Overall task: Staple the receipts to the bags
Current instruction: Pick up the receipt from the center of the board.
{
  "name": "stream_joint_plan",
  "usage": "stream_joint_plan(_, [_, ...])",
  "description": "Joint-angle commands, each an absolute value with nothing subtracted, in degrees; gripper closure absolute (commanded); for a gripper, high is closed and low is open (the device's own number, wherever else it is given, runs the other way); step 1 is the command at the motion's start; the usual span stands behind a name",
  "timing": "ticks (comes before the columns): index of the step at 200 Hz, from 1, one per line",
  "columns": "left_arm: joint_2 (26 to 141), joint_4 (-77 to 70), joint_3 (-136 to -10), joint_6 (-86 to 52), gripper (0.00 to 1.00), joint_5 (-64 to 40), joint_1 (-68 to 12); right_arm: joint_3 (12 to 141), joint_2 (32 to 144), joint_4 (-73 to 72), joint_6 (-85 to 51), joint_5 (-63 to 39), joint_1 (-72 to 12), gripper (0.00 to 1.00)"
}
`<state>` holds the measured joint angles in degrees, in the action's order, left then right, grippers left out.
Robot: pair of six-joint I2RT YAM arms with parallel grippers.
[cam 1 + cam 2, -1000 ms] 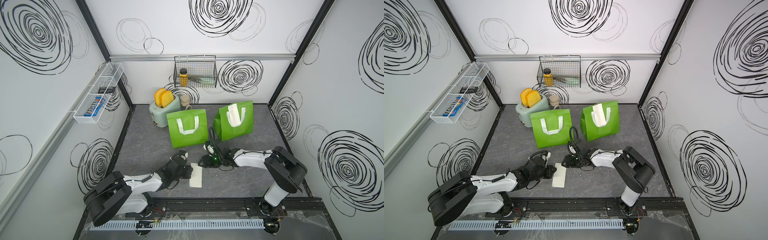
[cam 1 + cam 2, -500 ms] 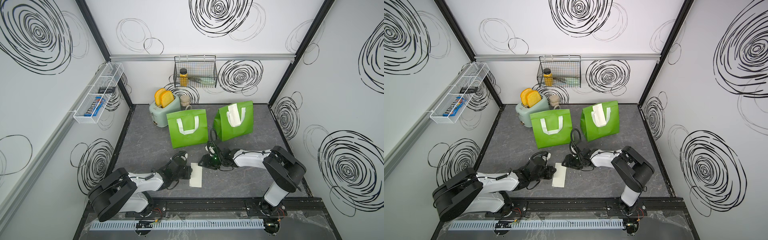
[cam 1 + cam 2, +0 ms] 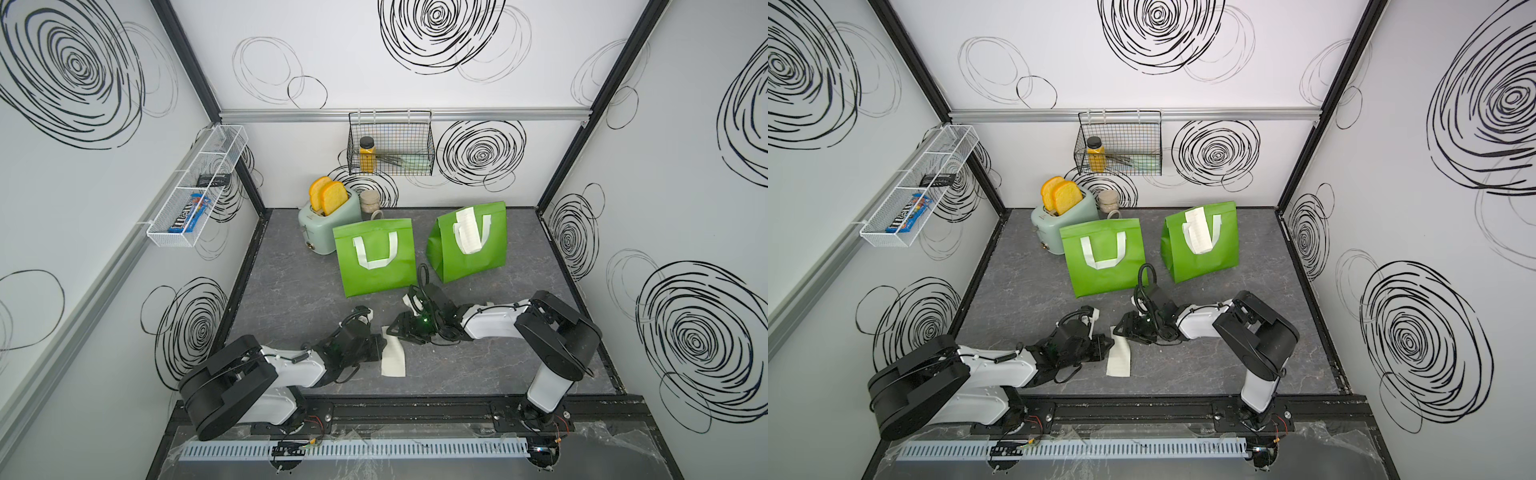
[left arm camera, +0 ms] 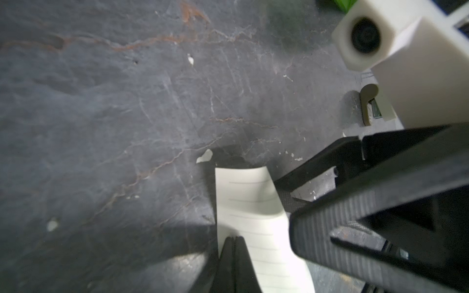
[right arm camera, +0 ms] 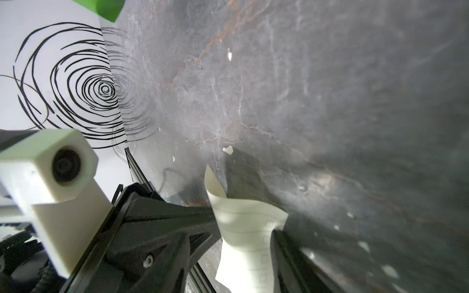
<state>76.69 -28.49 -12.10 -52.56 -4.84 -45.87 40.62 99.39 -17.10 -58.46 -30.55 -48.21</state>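
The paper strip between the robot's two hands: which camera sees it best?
The left wrist view: the receipt is close, with its printed lines clear. The right wrist view shows the receipt curled, with fainter lines. In both top views it is small and plain white.

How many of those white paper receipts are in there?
2. One receipt sits on the right green bag; the other receipt lies on the floor, pinched by the left claw.
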Motion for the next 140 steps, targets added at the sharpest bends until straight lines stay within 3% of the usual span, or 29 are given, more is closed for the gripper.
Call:
stream_joint_plan(1, [76.29, -27.06, -11.37, -54.54, 1.0, -3.86, -46.12, 37.59, 98.02, -18.52, -57.21, -33.33, -48.96, 0.47])
stream_joint_plan(74, [75.19, -27.33, -11.77, -54.97, 1.0, -4.48, -46.21, 39.78, 99.73, -17.06, -51.87, -30.68, -49.82, 0.6])
stream_joint_plan(98, [73.64, -26.22, -11.98, -54.71, 1.0, -4.43, -45.96, 41.45, 100.96, -16.35, -50.83, -30.5, -49.81, 0.79])
stream_joint_plan(129, [70.75, -23.67, -12.56, -53.34, 1.0, -5.68, -43.8, 42.14, 100.51, -15.94, -49.79, -30.72, -49.83, 0.8])
stream_joint_plan(135, [69.85, -23.19, -12.61, -52.91, 0.98, -6.22, -43.05, 42.19, 100.27, -15.91, -49.52, -30.78, -49.81, 0.79])
stream_joint_plan(140, [69.01, -22.82, -12.7, -52.45, 0.89, -6.61, -42.35, 42.24, 99.99, -15.86, -49.2, -30.76, -49.76, 0.79])
